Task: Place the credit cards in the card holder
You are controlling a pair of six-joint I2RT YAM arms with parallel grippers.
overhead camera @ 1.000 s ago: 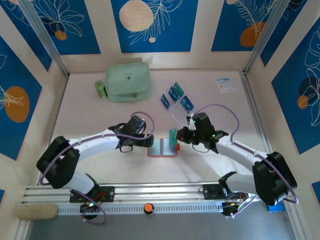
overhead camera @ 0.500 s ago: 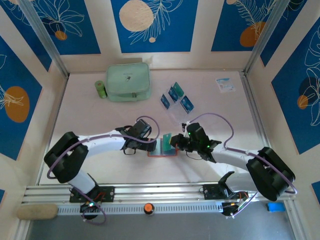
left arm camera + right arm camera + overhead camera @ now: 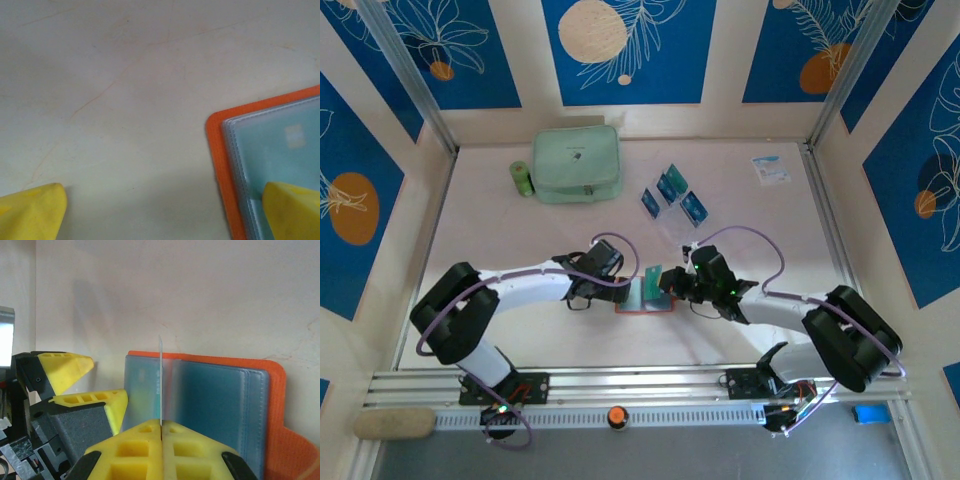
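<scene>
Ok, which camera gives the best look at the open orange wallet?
The right wrist view: the soft orange folding wallet lies open there, clear sleeves spread behind the thin teal card pinched edge-on in the right tool. The left wrist view catches one corner of the wallet; the top view has the wallet small and far off.

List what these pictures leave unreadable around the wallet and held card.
- Right wrist: the held card stands edge-on, face hidden.
- Left wrist: the orange wallet is cut by the right and bottom edges.
- Top view: print on the leaflet is too small.
</scene>
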